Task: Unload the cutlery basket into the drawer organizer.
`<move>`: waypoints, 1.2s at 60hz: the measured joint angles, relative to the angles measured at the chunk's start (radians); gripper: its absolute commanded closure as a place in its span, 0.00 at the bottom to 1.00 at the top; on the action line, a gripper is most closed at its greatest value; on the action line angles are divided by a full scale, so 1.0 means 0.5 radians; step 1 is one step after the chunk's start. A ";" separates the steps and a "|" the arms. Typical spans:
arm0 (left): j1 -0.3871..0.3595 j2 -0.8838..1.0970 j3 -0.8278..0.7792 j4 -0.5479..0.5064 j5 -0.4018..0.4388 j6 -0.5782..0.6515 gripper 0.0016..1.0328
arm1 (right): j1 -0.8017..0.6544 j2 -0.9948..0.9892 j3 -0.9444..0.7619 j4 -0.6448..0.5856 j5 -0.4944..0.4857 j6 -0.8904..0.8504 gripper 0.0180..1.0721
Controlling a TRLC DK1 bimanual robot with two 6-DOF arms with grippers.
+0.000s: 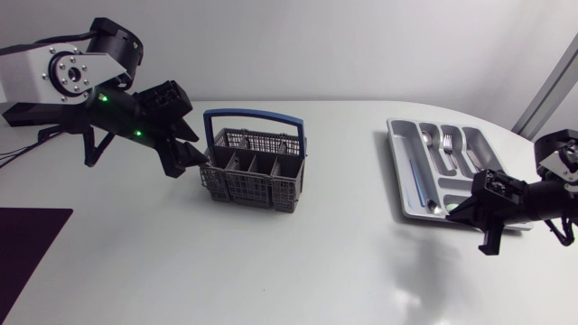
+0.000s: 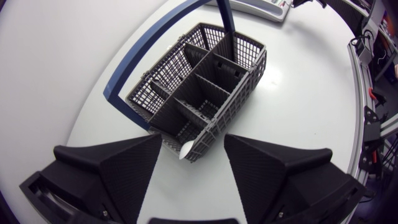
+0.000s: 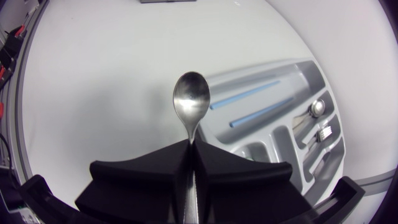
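Holding a spoon (image 3: 191,99) clamped by its handle, the right claw (image 3: 191,144) hangs over the white surface (image 1: 316,262) just beside the near corner of the grey drawer organizer (image 1: 398,167), bowl end pointing out ahead of the fingers. Several pieces already lie in the organizer: two blue sticks (image 3: 245,93) in a long compartment, and a fork (image 3: 323,132) with other silver cutlery in the slots beside them. Well apart, toward the left side, stands the grey mesh cutlery basket (image 1: 248,190) with its blue handle upright; the left claw (image 1: 185,153) sits at the basket's end, fingers spread apart and gripping nothing. From the left wrist, the basket's compartments look largely bare, though a small pale rounded piece (image 2: 186,149) shows at the corner nearest that claw, and what it is cannot be told. By this evidence the unloading appears well advanced: the spoon in hand is yet to be set into its slot, and at most a few items seem left in the basket.
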 measured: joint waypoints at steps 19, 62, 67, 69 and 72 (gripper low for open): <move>0.145 -0.002 -0.021 0.112 -0.001 0.080 0.33 | -0.267 0.409 0.357 0.001 0.056 -0.340 0.92; 0.323 0.438 -0.088 0.447 0.002 0.085 0.34 | -0.225 0.117 0.153 0.295 0.180 -0.265 0.06; 0.311 0.469 -0.091 0.480 0.034 0.078 0.34 | -0.105 -0.072 0.060 0.294 0.164 -0.163 0.06; 0.300 0.472 -0.097 0.481 0.052 0.077 0.34 | -0.041 -0.140 0.025 0.294 0.159 -0.103 0.06; 0.280 0.472 -0.108 0.480 0.072 0.070 0.34 | 0.059 -0.229 -0.018 0.292 0.159 0.000 0.06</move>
